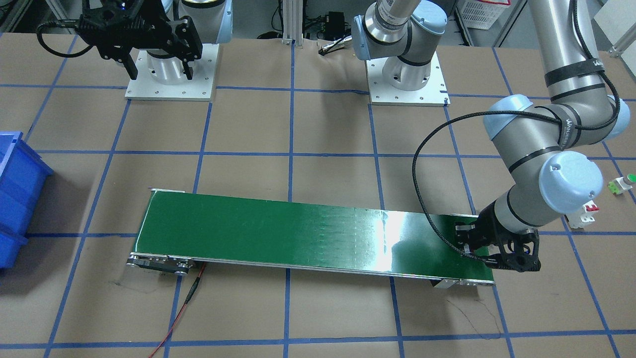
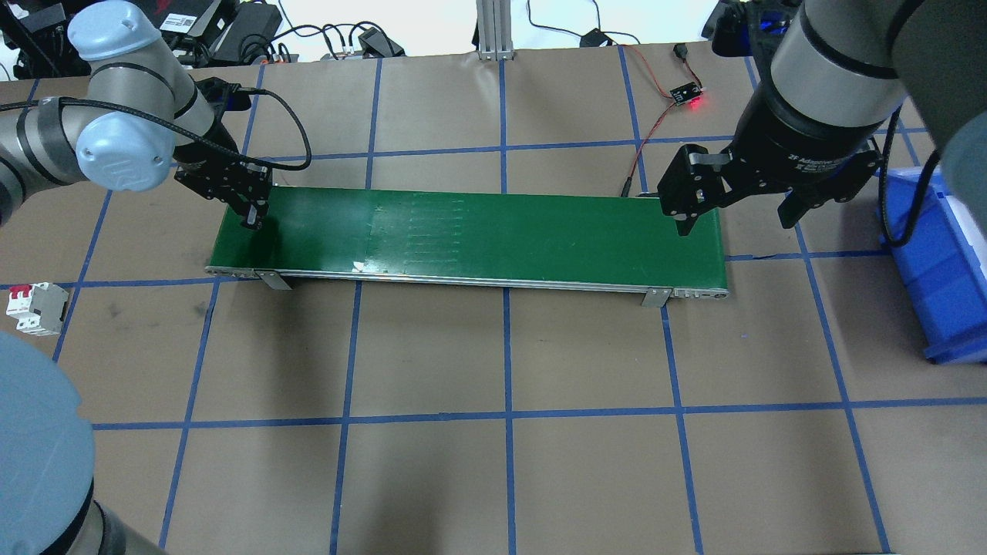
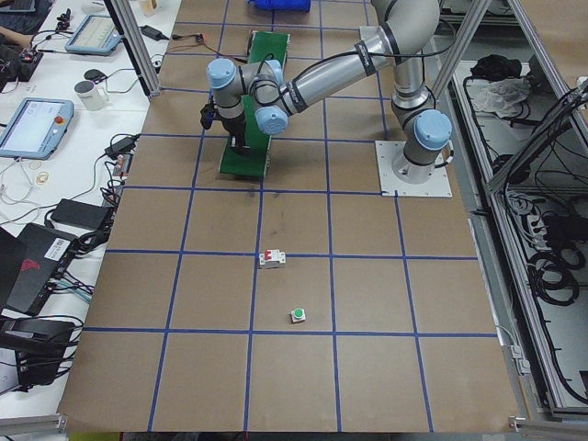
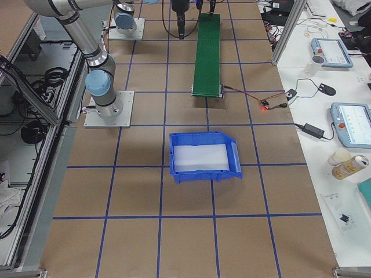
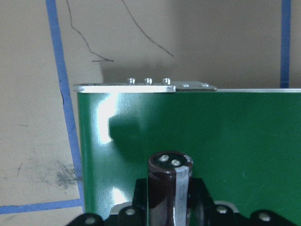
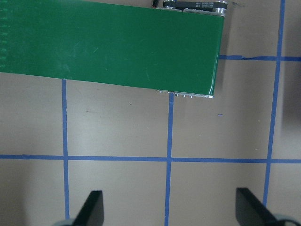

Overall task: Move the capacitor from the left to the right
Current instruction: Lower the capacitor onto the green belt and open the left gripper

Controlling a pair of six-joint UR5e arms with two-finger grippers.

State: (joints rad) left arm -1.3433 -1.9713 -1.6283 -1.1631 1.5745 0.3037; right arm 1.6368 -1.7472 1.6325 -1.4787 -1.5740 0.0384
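Observation:
The capacitor (image 5: 170, 188), a dark stubby cylinder with a silvery stripe and two metal terminals on top, sits between the jaws of my left gripper (image 5: 169, 209). The left gripper (image 2: 250, 212) is opening around it, low over the left end of the green conveyor belt (image 2: 478, 231). In the front-facing view this gripper (image 1: 516, 253) is at the belt's right end (image 1: 298, 233). My right gripper (image 2: 736, 216) is open and empty, held high above the belt's other end. Its wrist view shows both fingertips (image 6: 94, 209) spread wide over the brown table beside the belt (image 6: 108, 42).
A white circuit breaker (image 2: 35, 307) with red switches and a green-capped push button (image 1: 621, 184) lie on the table on my left side. A blue bin (image 2: 937, 262) stands past the belt's right end. A small lit sensor board (image 2: 688, 96) with wires lies behind the belt.

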